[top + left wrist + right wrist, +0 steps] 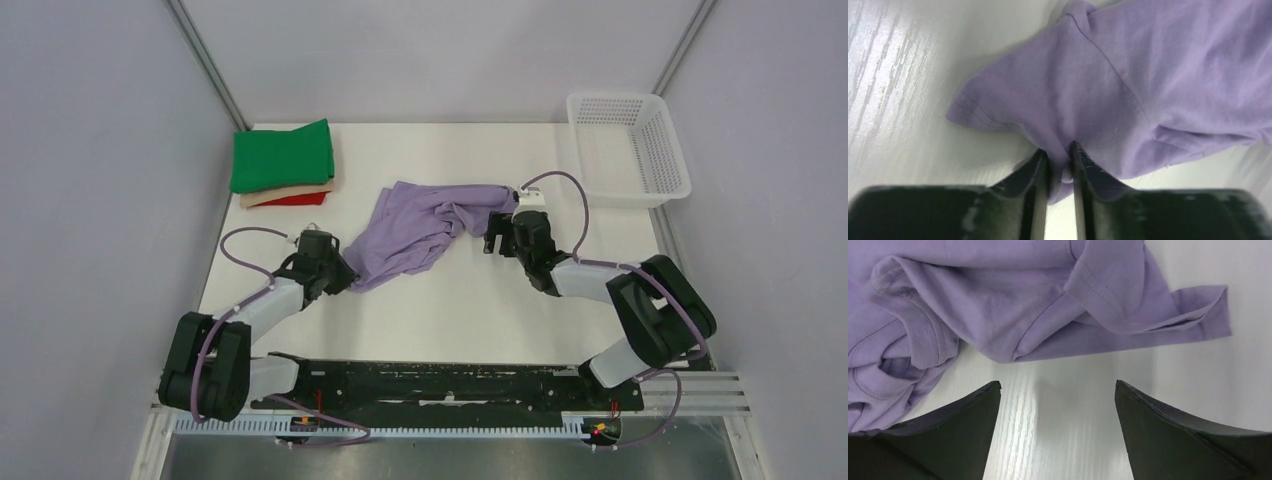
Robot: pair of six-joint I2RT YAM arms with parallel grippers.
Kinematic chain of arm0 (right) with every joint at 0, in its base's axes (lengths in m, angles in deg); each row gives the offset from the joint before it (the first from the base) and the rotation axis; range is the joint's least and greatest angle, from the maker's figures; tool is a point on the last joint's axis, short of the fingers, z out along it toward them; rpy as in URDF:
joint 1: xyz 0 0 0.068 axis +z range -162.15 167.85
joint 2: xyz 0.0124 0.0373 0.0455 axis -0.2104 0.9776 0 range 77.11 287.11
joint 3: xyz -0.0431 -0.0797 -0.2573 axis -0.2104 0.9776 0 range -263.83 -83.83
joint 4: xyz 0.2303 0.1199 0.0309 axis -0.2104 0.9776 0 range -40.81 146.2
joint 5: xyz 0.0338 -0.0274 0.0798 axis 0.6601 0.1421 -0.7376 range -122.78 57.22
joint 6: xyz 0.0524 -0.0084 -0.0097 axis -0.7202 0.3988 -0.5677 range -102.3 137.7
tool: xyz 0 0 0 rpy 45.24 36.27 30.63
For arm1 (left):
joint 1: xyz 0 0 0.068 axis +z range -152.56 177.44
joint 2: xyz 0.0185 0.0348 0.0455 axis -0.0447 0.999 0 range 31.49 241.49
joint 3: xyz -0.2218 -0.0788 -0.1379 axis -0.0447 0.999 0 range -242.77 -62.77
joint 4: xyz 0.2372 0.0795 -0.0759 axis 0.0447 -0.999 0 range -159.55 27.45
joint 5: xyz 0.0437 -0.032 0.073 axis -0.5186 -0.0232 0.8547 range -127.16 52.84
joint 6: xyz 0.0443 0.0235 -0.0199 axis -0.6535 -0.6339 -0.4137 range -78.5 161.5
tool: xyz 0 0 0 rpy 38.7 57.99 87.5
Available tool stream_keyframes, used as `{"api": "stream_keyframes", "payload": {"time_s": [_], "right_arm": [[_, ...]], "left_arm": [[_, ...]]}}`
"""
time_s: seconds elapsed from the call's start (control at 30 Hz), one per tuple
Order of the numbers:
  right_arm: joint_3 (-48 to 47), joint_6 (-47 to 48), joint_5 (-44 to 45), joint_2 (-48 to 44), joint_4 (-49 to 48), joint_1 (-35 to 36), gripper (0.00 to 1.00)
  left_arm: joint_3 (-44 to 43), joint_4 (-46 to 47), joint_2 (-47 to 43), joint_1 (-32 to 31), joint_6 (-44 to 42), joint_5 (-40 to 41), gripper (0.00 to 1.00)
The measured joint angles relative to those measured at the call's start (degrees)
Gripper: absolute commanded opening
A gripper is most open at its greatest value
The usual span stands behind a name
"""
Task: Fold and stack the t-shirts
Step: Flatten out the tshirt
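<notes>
A crumpled lavender-purple t-shirt (425, 228) lies in the middle of the table. My left gripper (345, 274) is shut on the shirt's near-left edge; in the left wrist view (1060, 156) a fold of purple cloth (1108, 95) is pinched between the fingers. My right gripper (497, 237) is open and empty just right of the shirt's far-right end; in the right wrist view (1058, 386) bare table lies between the fingers and the shirt's hem (1128, 320) is just beyond them. A folded stack with the green t-shirt (283, 156) on top, beige (262, 195) and red (296, 200) below, sits at the far left.
A white plastic mesh basket (627, 148) stands at the far right corner. The white table (450, 310) is bounded by grey walls on both sides. The black arm mounting rail (450, 385) runs along the near edge.
</notes>
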Motion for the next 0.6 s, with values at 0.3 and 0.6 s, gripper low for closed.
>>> {"api": "stream_keyframes", "payload": {"time_s": [0.3,0.6], "right_arm": [[-3.5,-7.2,2.1,12.5,-10.5,0.4,0.67],[-7.8,-9.7,5.3,19.7,-17.1,0.5,0.06]], "left_arm": [[-2.1,1.8,4.5,-0.4,-0.1,0.0,0.02],[-2.1,1.8,3.8,-0.8,-0.1,0.1,0.02]]}}
